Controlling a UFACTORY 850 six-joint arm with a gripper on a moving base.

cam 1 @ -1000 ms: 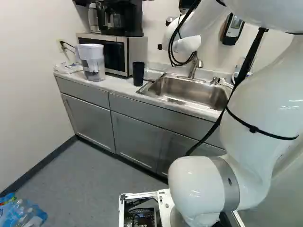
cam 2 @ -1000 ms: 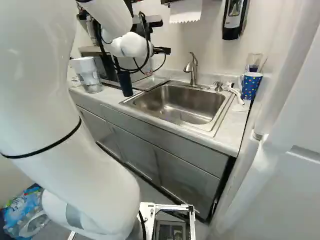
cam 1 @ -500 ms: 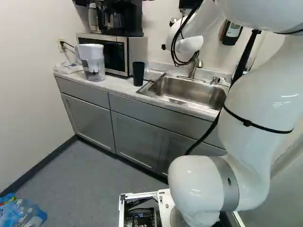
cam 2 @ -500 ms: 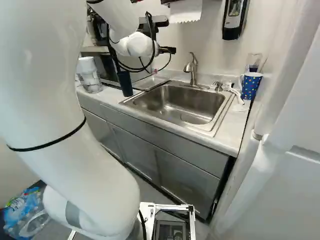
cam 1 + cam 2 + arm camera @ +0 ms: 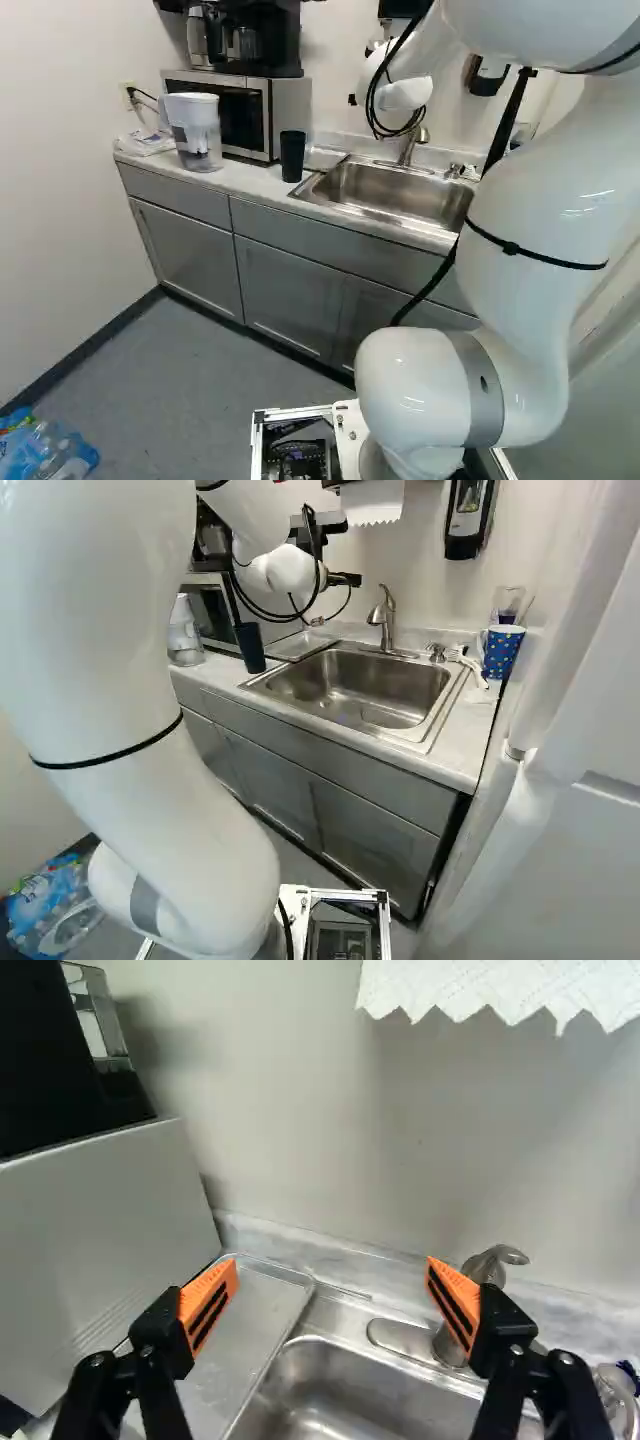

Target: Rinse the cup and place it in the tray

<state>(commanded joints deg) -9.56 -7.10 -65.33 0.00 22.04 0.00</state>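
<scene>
In the right base view my gripper [image 5: 345, 579] is raised behind the sink's left end, near the wall. The wrist view shows the gripper [image 5: 332, 1270] open, its orange pads wide apart with nothing held. Ahead of and below one finger lies the shallow metal tray [image 5: 262, 1305], beside the sink basin [image 5: 350, 1390]; the faucet [image 5: 452, 1345] stands near the other finger. A dark cup [image 5: 292, 157] is upright on the counter left of the sink. A blue dotted cup [image 5: 502, 652] stands at the sink's right.
A microwave [image 5: 240, 112] with a coffee maker on top and a water pitcher [image 5: 195, 132] stand left of the dark cup. Paper towel [image 5: 500, 985] hangs above the faucet. A clear glass [image 5: 508, 600] is behind the dotted cup. A white door [image 5: 570, 780] borders the counter's right.
My wrist and gripper have moved rightward in both base views, nearer the faucet, and the upper arm has swung with them. The base and the cups have stayed in place.
</scene>
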